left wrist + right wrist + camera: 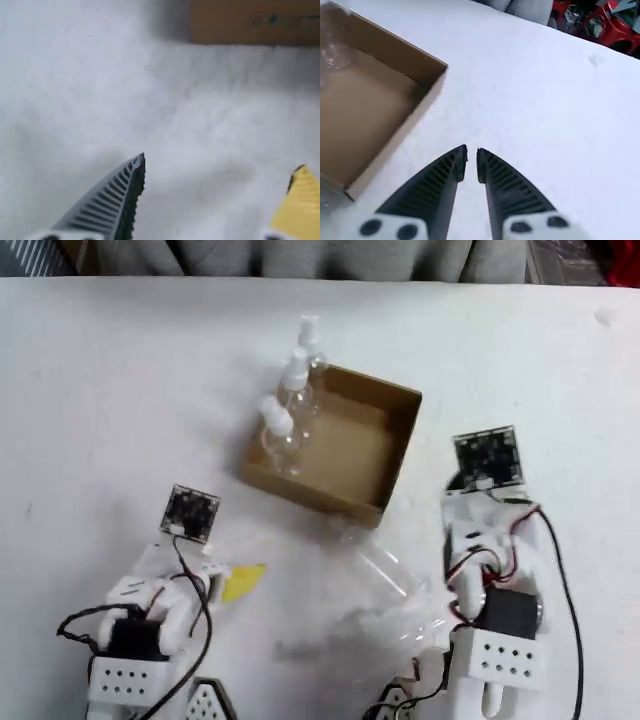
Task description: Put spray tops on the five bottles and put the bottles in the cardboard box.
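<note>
Your L claw point(220, 165) is hanging wide open over the table point(75, 75), gripping nothing. The cardboard box point(335, 455) is sitting ahead of it, off to its R. Three bottles point(295, 390) w/ spray tops point(277, 418) on are standing along the box wall nearest that claw; can't tell if inside. Two clear plastic bottles are lying btwn the arms. Your R claw point(471, 162) is resting w/ fingers nearly touching, holding nothing, the box ahead to its L.
</note>
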You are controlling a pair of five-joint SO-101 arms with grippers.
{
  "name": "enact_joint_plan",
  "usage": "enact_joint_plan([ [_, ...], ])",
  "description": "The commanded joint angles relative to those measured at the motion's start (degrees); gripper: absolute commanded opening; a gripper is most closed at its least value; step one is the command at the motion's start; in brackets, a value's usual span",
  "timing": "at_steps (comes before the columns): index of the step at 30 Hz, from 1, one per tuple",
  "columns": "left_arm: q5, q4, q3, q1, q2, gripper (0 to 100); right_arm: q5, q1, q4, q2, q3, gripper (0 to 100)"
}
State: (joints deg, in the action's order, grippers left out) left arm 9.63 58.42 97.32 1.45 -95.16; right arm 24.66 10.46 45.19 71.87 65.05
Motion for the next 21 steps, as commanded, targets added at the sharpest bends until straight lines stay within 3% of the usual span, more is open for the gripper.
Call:
enact_joint_plan([
  [1,0.6,-5.6,0.0,0.5,5.0,40,5.0,4.9,1.1,-3.6,-3.3,2.1],
  [5,0.6,-6.2,0.0,0.6,5.3,40,8.1,9.5,2.0,-13.4,-3.6,2.1],
  [13,0.6,-6.3,0.0,0.6,5.3,38,-1.7,12.3,3.8,-17.1,-3.2,2.2],
  [21,1.0,-9.5,0.0,0.2,5.3,9,-2.5,4.9,-6.9,-16.1,11.3,2.1],
])
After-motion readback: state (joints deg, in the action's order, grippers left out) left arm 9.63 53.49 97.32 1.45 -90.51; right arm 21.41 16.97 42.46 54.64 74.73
